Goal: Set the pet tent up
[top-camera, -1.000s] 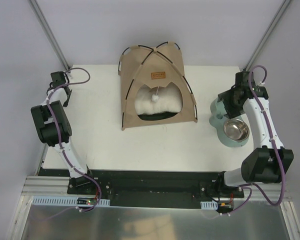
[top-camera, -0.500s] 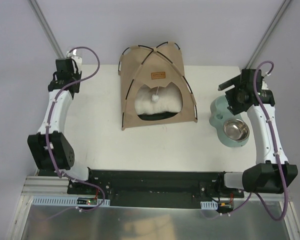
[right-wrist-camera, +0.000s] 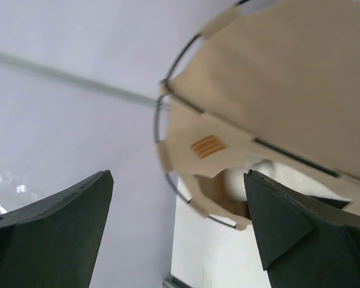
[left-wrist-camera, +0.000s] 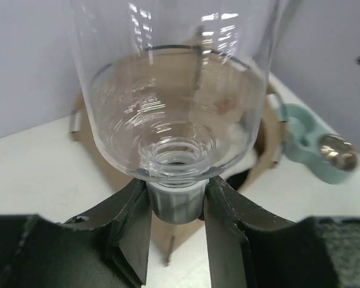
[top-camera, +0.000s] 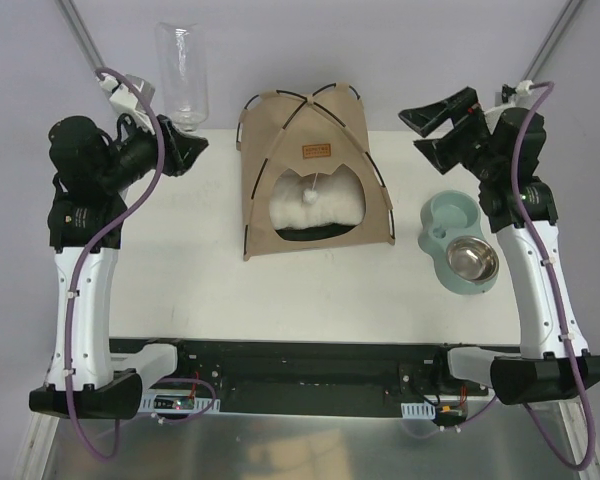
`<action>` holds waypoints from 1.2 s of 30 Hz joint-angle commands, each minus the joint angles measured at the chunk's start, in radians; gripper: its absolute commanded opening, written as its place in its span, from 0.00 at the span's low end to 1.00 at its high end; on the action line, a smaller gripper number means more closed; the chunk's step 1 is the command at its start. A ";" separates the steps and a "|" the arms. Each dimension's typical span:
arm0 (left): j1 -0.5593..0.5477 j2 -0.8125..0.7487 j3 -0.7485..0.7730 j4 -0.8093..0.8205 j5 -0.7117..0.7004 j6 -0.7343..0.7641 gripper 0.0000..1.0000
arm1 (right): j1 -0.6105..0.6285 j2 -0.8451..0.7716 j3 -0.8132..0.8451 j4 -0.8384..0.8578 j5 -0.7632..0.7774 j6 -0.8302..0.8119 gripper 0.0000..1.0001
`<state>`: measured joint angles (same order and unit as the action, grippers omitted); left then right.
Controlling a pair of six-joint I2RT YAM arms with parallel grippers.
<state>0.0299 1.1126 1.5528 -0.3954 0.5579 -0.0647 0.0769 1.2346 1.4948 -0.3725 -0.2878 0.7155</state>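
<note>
The tan pet tent (top-camera: 315,165) stands upright at the back middle of the white table, with black poles, a brown label patch (top-camera: 317,151), a white pompom (top-camera: 309,194) and a cream pillow (top-camera: 317,203) inside its arched doorway. It also shows in the right wrist view (right-wrist-camera: 276,90). My left gripper (top-camera: 192,150) is raised left of the tent and shut on the grey cap (left-wrist-camera: 175,200) of a clear plastic bottle (top-camera: 180,72) held upside down. My right gripper (top-camera: 426,130) is open and empty, raised right of the tent.
A mint double pet bowl (top-camera: 461,242) with a steel bowl insert (top-camera: 471,260) sits at the right of the table, also seen in the left wrist view (left-wrist-camera: 318,150). Grey walls and metal frame bars stand behind the table.
Both arms have risen from low at the table's sides. The left gripper now holds a clear bottle up beside the tent. The right gripper has lifted off the bowl area and points towards the tent.
</note>
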 commanded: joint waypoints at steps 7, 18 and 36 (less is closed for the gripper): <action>-0.232 -0.037 -0.060 0.221 0.375 -0.303 0.00 | 0.247 -0.069 0.177 0.310 -0.231 -0.131 0.99; -0.609 0.055 -0.125 0.216 0.375 -0.210 0.00 | 0.458 -0.004 0.375 0.024 -0.088 -0.320 0.99; -0.716 0.155 -0.057 0.121 0.353 -0.100 0.00 | 0.488 0.034 0.400 -0.161 0.039 -0.389 0.92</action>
<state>-0.6754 1.2751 1.4467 -0.2855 0.9054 -0.2100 0.5591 1.2476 1.8408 -0.4938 -0.2737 0.3515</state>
